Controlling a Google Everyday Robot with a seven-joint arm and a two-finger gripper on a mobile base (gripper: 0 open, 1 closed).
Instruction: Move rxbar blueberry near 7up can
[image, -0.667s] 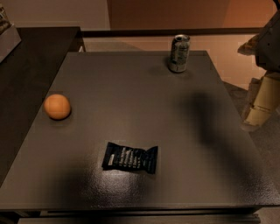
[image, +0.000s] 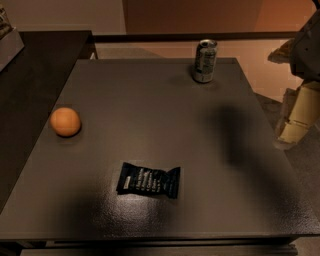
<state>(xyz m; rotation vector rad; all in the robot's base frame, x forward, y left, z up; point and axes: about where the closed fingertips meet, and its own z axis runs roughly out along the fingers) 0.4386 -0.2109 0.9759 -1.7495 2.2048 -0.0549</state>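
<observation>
The rxbar blueberry (image: 148, 180) lies flat on the dark grey table (image: 150, 110), near the front middle, its dark wrapper showing small white lettering. The 7up can (image: 205, 61) stands upright at the table's far edge, right of centre. My gripper (image: 295, 117) hangs at the right edge of the view, beyond the table's right side, far from both the bar and the can. It holds nothing that I can see.
An orange ball-shaped fruit (image: 65, 121) sits on the table's left part. A darker counter (image: 35, 70) adjoins the table on the left. The arm casts a shadow on the table's right half (image: 235, 135).
The gripper has barely shifted at the right edge. The bar, the can and the fruit have not moved.
</observation>
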